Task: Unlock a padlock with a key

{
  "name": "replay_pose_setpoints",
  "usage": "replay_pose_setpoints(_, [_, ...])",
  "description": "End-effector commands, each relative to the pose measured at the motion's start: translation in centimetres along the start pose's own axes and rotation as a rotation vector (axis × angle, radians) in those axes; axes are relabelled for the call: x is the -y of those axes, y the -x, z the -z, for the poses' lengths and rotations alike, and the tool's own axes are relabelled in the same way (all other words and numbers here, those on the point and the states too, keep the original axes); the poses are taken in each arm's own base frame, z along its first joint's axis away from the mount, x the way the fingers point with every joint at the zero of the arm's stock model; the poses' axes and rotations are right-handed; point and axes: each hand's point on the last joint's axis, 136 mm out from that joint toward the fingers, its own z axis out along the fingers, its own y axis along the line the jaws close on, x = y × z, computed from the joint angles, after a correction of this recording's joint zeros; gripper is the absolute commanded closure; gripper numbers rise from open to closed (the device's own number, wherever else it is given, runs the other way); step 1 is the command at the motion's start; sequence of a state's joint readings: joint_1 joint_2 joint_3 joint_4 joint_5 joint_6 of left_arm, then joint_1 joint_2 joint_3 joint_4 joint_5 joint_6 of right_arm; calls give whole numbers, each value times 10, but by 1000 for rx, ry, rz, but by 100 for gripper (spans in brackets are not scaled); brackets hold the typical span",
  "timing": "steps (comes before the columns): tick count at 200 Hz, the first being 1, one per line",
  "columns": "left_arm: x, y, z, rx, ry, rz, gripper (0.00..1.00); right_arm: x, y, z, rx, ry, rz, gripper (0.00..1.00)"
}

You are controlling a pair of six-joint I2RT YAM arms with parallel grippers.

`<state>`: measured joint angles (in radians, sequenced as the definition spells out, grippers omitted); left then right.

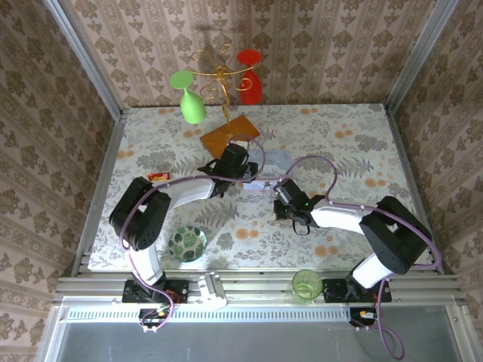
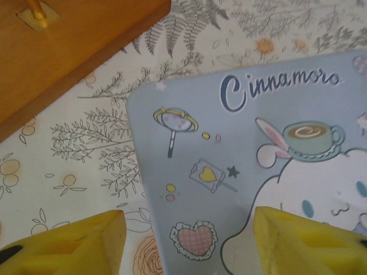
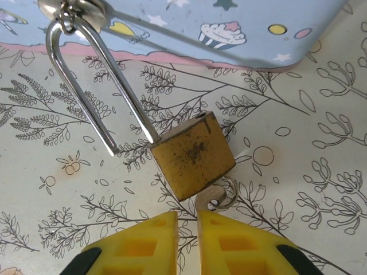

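Note:
The brass padlock lies on the floral tablecloth. Its silvery shackle is hooked through the hasp of the pale blue tin, and the shackle's free end stands out of the body. The key with its small ring sticks out of the padlock's underside. My right gripper sits just below it, jaws almost together, with only tablecloth showing in the slit; the key's head touches the right fingertip. My left gripper is open over the corner of the tin's lid, holding nothing. From above, both grippers meet at mid-table.
The wooden base of a gold stand with a green glass and a red glass lies just behind the tin. A red-and-yellow snack packet is at left, with a patterned bowl and a green cup near the front edge.

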<state>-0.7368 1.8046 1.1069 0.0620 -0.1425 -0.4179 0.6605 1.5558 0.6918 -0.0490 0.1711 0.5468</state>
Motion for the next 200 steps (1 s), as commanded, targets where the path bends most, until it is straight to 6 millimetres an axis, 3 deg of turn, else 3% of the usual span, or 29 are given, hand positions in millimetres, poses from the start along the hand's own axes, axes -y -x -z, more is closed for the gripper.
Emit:
replay_pose_setpoints(1, [13, -8, -2, -27, -7, -45, 47, 3, -9, -6, -37, 10, -16, 84])
replay_pose_setpoints(39, [12, -40, -6, -72, -6, -15, 52, -5, -5, -11, -47, 99, -69, 83])
replay_pose_setpoints(61, [9, -49, -4, -74, -13, 7, 52, 1, 1, -2, -46, 78, -55, 73])
replay_pose_setpoints(97, [11, -46, -2, -71, -24, 7, 52, 13, 7, 21, -58, 57, -56, 60])
replay_pose_setpoints(125, [12, -44, -1, -61, -30, 13, 52, 21, 8, 15, -76, 75, -65, 58])
replay_pose_setpoints(171, [14, -41, 4, -47, -39, 14, 52, 15, 35, 3, -49, 55, 41, 55])
replay_pose_setpoints(200, [17, -38, 5, -43, -46, 11, 52, 14, 31, -10, -87, 40, 82, 53])
